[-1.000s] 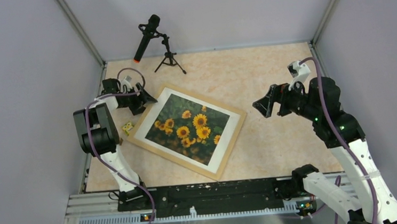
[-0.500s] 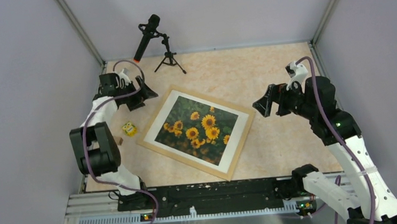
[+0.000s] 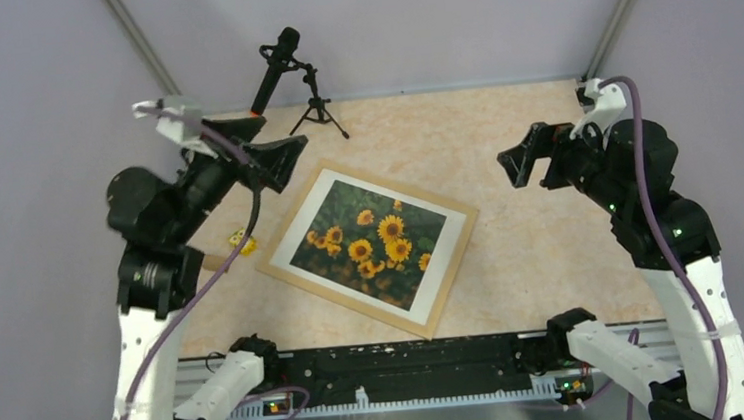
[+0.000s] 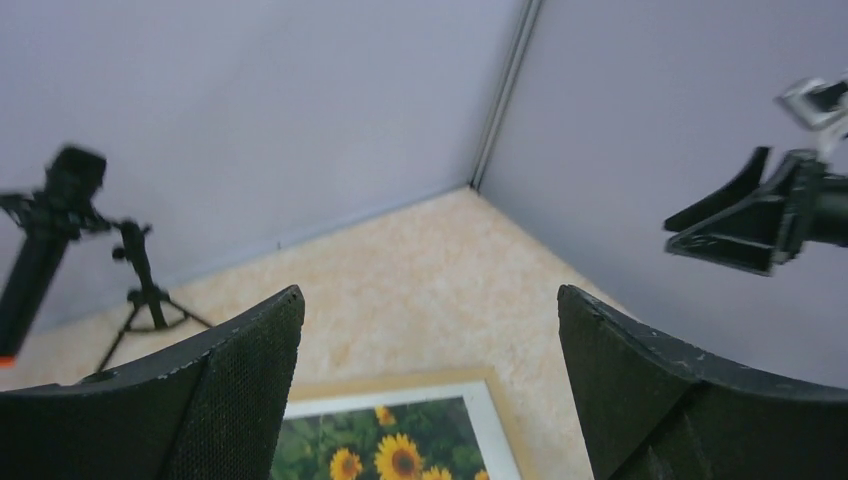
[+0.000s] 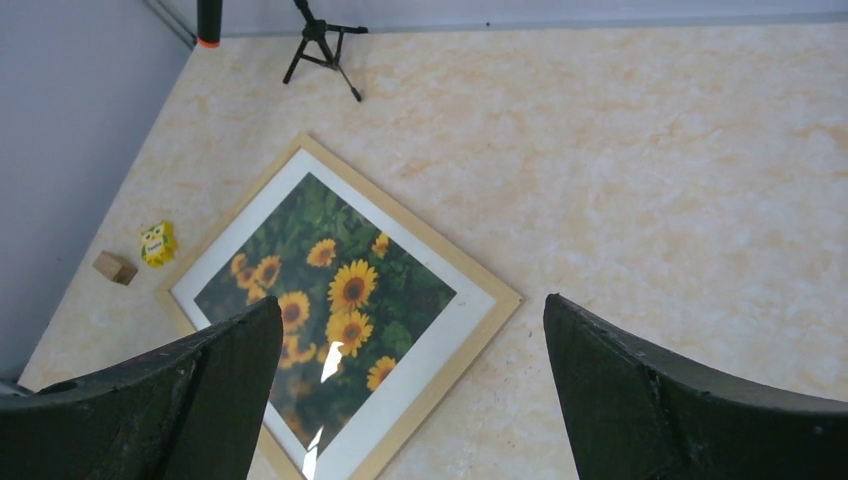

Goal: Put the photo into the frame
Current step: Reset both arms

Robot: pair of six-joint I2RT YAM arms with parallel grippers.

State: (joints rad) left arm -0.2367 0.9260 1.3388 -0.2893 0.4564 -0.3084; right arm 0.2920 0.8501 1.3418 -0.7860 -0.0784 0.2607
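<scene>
The frame (image 3: 456, 264), thin light wood rails, lies flat and turned at an angle in the middle of the table. The photo (image 3: 371, 245) of sunflowers sits inside it with a white margin all round. My left gripper (image 3: 280, 137) hangs open in the air above the frame's far-left corner, holding nothing. The left wrist view looks past my left gripper (image 4: 428, 295) at the frame's (image 4: 400, 380) far corner and the photo (image 4: 390, 450). My right gripper (image 3: 510, 167) is open and empty, raised to the right of the frame. In the right wrist view the photo (image 5: 320, 290) and frame (image 5: 507, 298) lie below my right gripper (image 5: 411, 300).
A microphone on a small tripod (image 3: 282, 72) stands at the far left of the table. A little yellow owl figure (image 3: 242, 242) and a small wooden block (image 5: 115, 266) lie left of the frame. Grey walls close in the table on three sides.
The frame with the photo slid a little to the right, then stayed put. My left gripper opened fully and rose away from the frame's far-left corner. My right arm drew back to the right.
</scene>
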